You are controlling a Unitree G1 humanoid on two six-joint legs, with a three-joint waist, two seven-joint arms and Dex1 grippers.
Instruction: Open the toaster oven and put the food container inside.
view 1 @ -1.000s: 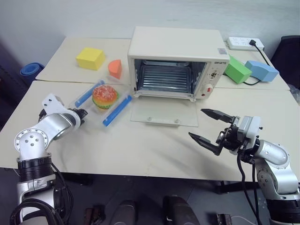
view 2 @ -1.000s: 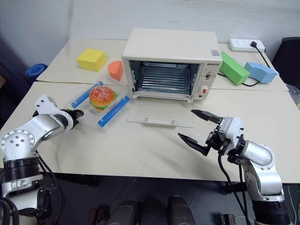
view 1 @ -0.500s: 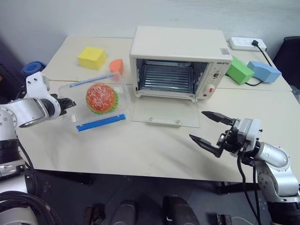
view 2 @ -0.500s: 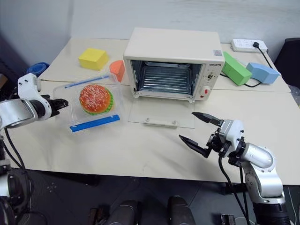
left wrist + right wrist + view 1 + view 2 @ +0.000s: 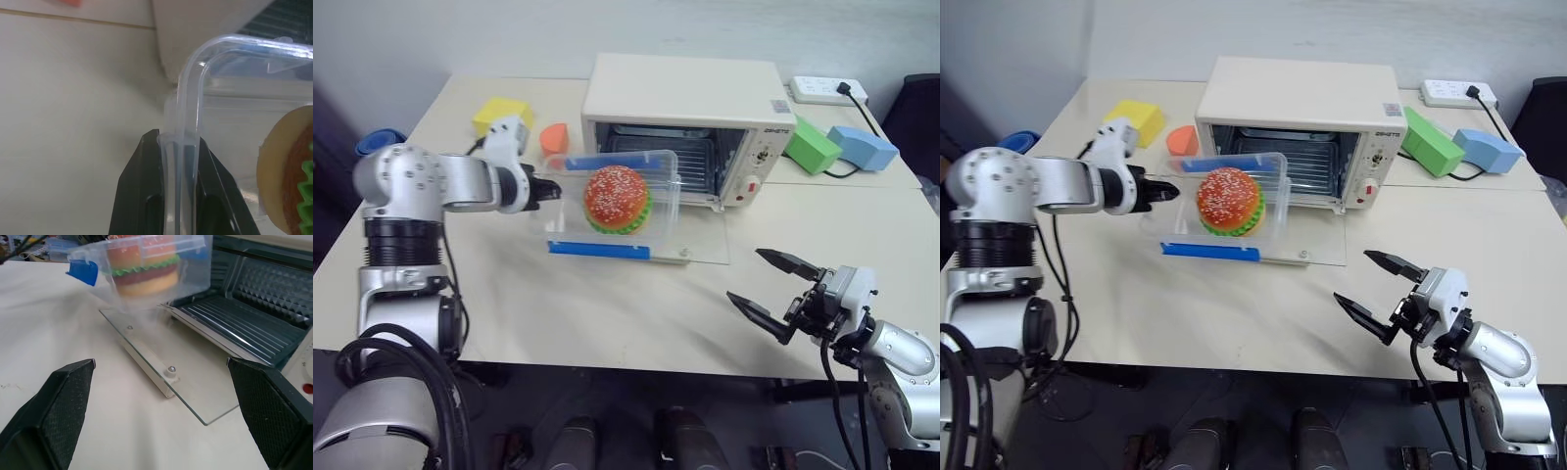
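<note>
My left fingers (image 5: 551,186) are clenched on the clear rim of the food container (image 5: 617,204), holding it up off the table (image 5: 607,304). The container sits just left of centre in the head view, about level, with the toy hamburger (image 5: 618,199) upright inside. One blue clip (image 5: 598,250) runs along its lower edge and another shows at its upper edge. In my left wrist view the two black fingers (image 5: 142,196) pinch the thin plastic edge between them, with the burger's bun at the right of that picture.

The toaster oven (image 5: 685,103) stands at the upper centre of the frame, cream-white, with its glass door (image 5: 700,240) folded down flat on the table. The wire rack (image 5: 705,162) shows inside the open cavity. The container hangs in front of the left part of the opening, above the left end of the lowered door.

My right fingers (image 5: 773,292) are released, spread wide apart, low at the right of the frame above bare table, well apart from the oven.

Behind my left arm, at the upper left, lie a yellow block (image 5: 499,111) and an orange wedge (image 5: 551,138). At the upper right sit a green block (image 5: 811,143), a blue block (image 5: 862,145) and a white power strip (image 5: 828,90).
</note>
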